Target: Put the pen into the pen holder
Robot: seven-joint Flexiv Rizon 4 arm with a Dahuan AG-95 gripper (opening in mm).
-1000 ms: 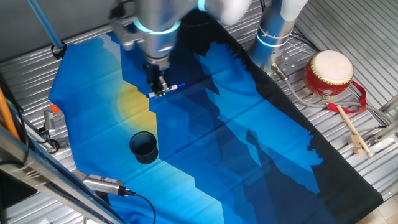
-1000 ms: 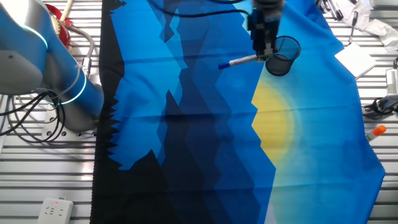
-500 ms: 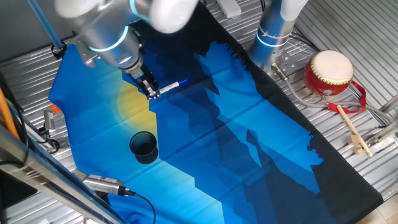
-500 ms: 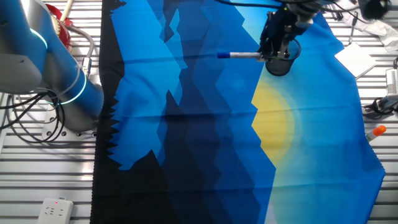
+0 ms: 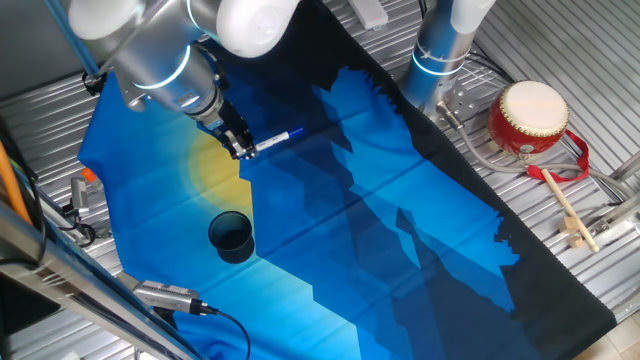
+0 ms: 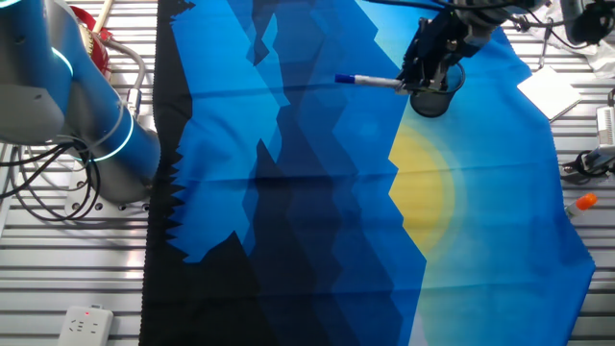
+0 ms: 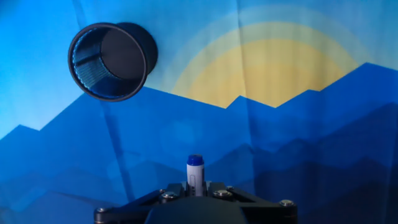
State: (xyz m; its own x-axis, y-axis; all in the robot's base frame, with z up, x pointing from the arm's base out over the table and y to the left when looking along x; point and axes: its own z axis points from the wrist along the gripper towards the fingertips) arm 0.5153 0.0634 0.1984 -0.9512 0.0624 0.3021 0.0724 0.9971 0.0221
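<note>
- Above the blue mountain-print cloth [image 5: 400,200], the two-finger gripper [image 5: 243,150] is clenched on the slim white pen with a blue tip [image 5: 272,139], which is carried clear of the cloth.
- One fixed view shows the pen lying nearly level in the grasp, its blue tip pointing away from the silver arm [image 5: 160,60], over the boundary between the yellow sun patch and the darker blue peaks.
- The other fixed view shows the gripper [image 6: 415,85] overlapping the small dark cylindrical pen holder [image 6: 434,91] along the line of sight, with the pen [image 6: 370,82] projecting sideways, blue tip outward.
- Hand view: the pen [image 7: 195,175] rises between the dark fingers at the bottom edge, blue tip uppermost; the pen holder [image 7: 112,61] appears at upper left, its round mouth open and turned toward the camera, standing on the cloth beside the yellow sun.
- In one fixed view the pen holder [image 5: 231,237] stands upright on the cloth, apart from the gripper and nearer the camera.
- Beyond the cloth's black edge, a red-and-cream drum [image 5: 530,118] rests on the slatted metal table [image 5: 560,60], with a pale wooden drumstick [image 5: 570,212] beside it.
</note>
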